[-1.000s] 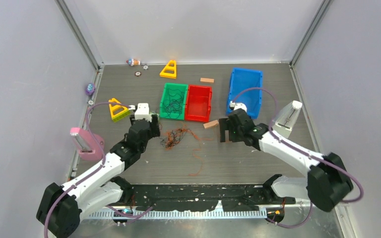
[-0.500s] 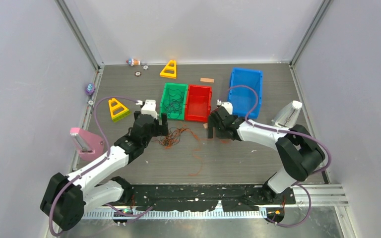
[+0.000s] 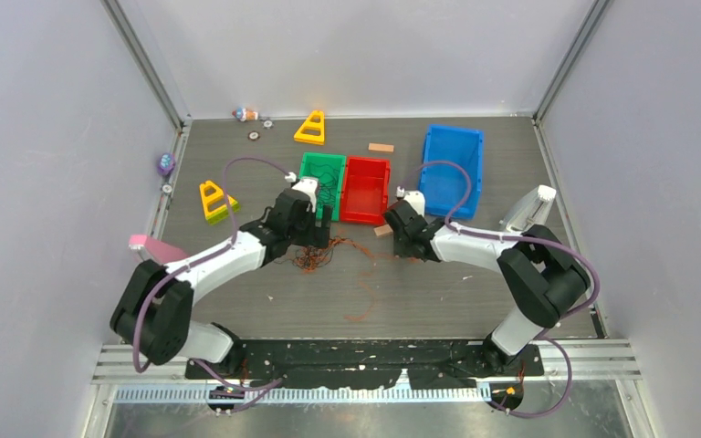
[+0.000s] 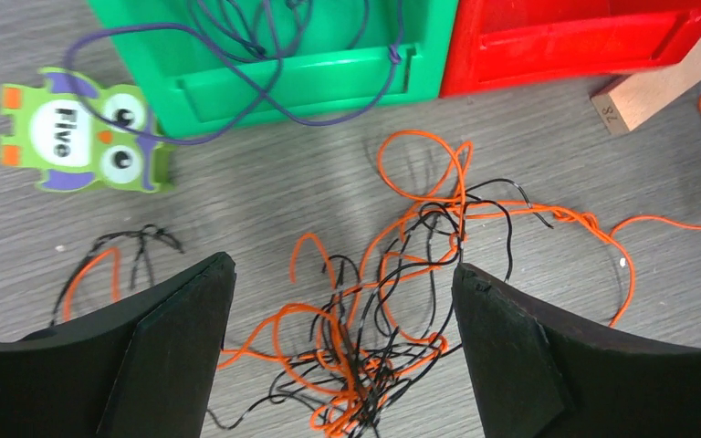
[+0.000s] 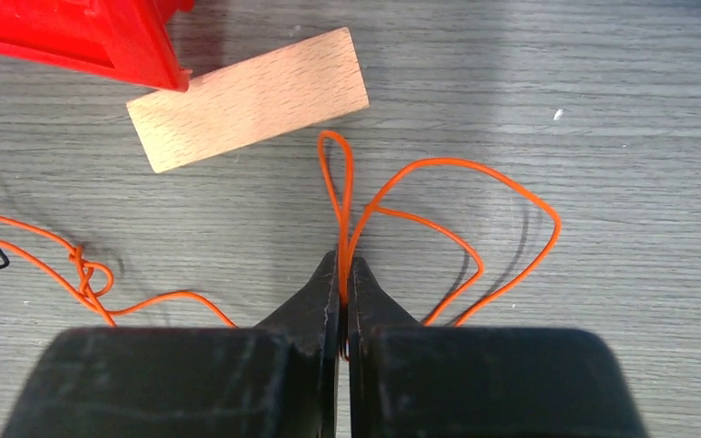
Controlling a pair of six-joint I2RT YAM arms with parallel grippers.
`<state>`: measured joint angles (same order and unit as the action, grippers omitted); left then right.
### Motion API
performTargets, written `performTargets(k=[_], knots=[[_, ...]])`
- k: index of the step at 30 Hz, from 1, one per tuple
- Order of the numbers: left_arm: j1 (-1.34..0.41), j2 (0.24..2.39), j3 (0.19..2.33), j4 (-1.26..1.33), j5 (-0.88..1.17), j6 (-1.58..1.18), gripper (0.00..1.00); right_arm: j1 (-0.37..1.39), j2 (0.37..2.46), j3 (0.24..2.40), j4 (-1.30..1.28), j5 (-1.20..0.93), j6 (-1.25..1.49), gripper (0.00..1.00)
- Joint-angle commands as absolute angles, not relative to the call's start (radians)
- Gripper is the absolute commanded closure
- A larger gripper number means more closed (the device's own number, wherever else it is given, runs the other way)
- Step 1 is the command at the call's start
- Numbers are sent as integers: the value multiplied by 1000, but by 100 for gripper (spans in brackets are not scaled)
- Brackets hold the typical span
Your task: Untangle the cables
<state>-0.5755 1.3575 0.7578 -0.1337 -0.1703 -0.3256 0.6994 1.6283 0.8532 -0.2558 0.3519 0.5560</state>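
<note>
- Left gripper (image 4: 342,274): fingers spread wide, holding nothing, poised over the main clump.
- Right gripper (image 5: 342,269): fingers pressed together, pinching one orange strand (image 5: 340,239), which loops out beyond the tips.
- Cables (image 3: 315,257): orange and black tangle at mid-table (image 3: 475,292), just on the near side of the green bin (image 4: 283,87); a long orange tail trails toward the table's near edge. Dark strands spill over the bin's wall.
- Red bin (image 3: 365,219): touching the green bin's right side.
- Wooden block (image 5: 248,99): at the red bin's near corner.
- Owl tile (image 4: 78,132): marked "Five".
</note>
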Motion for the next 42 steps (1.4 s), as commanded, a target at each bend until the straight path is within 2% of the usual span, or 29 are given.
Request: performTargets(k=[1, 5, 7, 8, 11, 12, 14, 15, 21, 27, 37, 42], knots=[[-573, 1446, 839, -214, -55, -327, 11, 703, 1554, 824, -208, 351, 556, 95], [-573, 1514, 870, -231, 32, -319, 15, 702, 1511, 822, -206, 345, 548, 95], [-573, 1557, 897, -255, 47, -315, 21, 701, 1487, 826, -213, 350, 547, 94], [-573, 1582, 914, -271, 50, -314, 27, 700, 1478, 828, -216, 352, 544, 95], [-567, 1650, 955, -306, 103, -318, 50, 684, 1414, 827, -239, 367, 540, 95], [-564, 1664, 962, -305, 132, -321, 62, 676, 1396, 824, -244, 368, 539, 95], [-552, 1667, 959, -298, 158, -328, 93, 624, 1337, 812, -260, 356, 532, 95], [-545, 1654, 949, -290, 149, -332, 100, 607, 1287, 808, -273, 348, 530, 95], [-494, 1446, 798, -194, -46, -386, 100, 411, 1027, 786, -360, 368, 486, 95], [-469, 1271, 679, -130, -232, -449, 100, 227, 814, 842, -464, 550, 474, 95], [-443, 1091, 593, -207, -556, -589, 100, 183, 662, 1030, -563, 892, 480, 95], [-437, 941, 501, -174, -677, -634, 100, 183, 628, 1067, -564, 962, 492, 95]])
